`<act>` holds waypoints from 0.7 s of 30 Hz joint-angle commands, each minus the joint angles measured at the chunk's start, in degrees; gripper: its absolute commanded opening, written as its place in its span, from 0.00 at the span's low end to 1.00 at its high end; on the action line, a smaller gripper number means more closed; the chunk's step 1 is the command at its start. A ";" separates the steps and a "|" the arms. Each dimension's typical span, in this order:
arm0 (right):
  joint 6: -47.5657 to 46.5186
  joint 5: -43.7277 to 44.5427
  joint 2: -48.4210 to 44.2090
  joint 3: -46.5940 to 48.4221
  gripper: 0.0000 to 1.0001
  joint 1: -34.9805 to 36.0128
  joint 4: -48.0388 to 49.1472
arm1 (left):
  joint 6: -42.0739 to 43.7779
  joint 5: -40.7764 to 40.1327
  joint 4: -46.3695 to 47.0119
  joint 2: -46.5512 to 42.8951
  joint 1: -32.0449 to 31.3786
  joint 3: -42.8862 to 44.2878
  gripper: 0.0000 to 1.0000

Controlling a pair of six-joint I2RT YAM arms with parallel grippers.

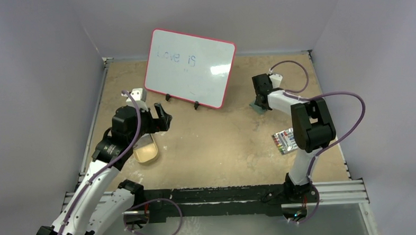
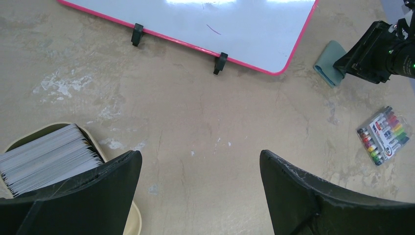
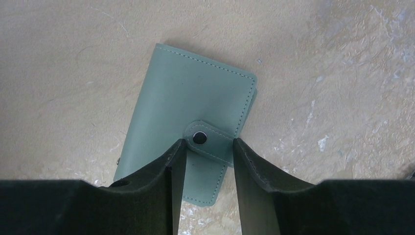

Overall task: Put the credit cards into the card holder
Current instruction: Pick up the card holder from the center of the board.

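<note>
Right claw (image 3: 208,147), half open and empty, hangs just above the slanted sage-green folding wallet (image 3: 181,93), straddling its snap tab (image 3: 219,143).

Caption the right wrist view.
Right fingers, parted, flank the snap tab of the closed sage-green card holder on the table.

Scuffed tan desk (image 1: 217,143) carries a propped pink-edged whiteboard (image 1: 189,68); a green card holder (image 3: 186,112); a marker pack (image 1: 284,141); a beige tray (image 2: 135,223).

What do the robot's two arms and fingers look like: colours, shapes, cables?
The left arm and right arm have white tubular links with chunky black joint housings. A thin purple cable loops along each. The fingers are matte black, broad and wedge-shaped.
</note>
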 commanded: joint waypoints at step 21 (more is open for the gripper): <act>-2.53 -8.43 -13.80 -11.72 0.00 2.94 2.44 | 0.01 -6.92 -0.01 -1.06 0.35 0.57 0.85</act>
